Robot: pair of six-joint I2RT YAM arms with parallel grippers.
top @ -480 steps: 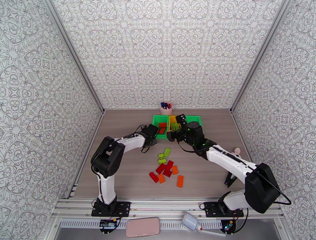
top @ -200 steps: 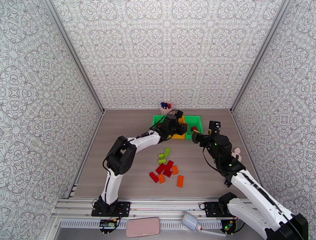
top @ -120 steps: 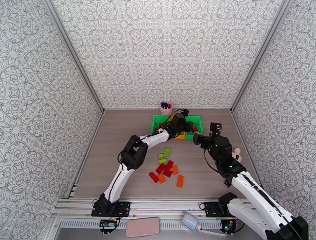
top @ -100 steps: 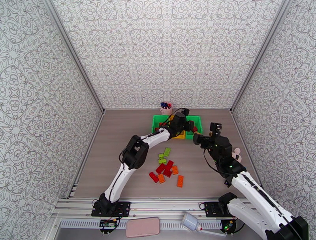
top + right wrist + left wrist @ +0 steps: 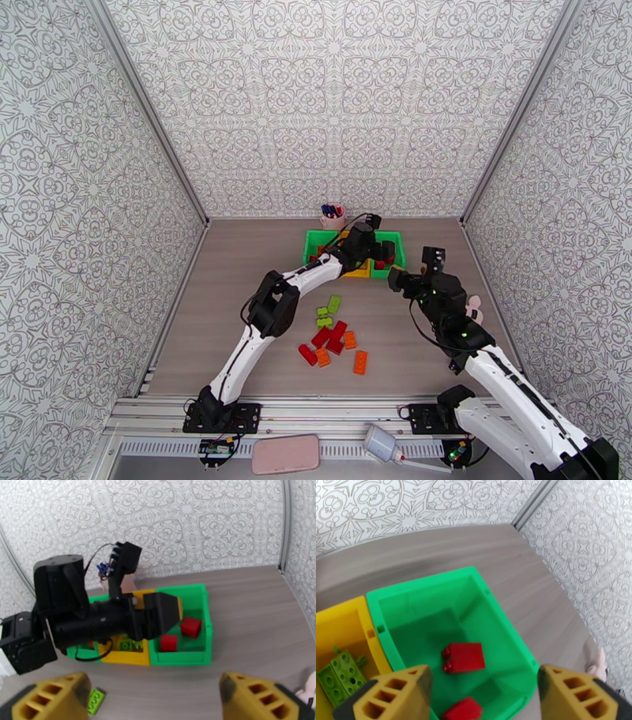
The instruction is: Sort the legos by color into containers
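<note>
Since a second ago the left arm has swung over from the yellow bin to the far-right green one, and its jaws, clamped back then, are standing apart now. The left gripper (image 5: 482,679) is hanging wide open with nothing between its fingers (image 5: 401,693), right above the right green bin (image 5: 501,610). Two red bricks (image 5: 464,657) are lying on that bin's floor, so I'm reading this as a drop just finishing.

Next door, the yellow bin (image 5: 357,612) is holding light green bricks (image 5: 339,673). The right gripper (image 5: 154,697) is also sitting wide open and empty, hovering just in front of the bins.

Out on the table (image 5: 237,300), the loose pile of legos (image 5: 332,338) (red, orange and green) is waiting well apart from the containers. I'm thinking the next move is lifting the left arm clear and heading back to that pile. It'll need to be going in with jaws open and lining up on one brick without shoving its neighbours, since they're lying bunched together.
</note>
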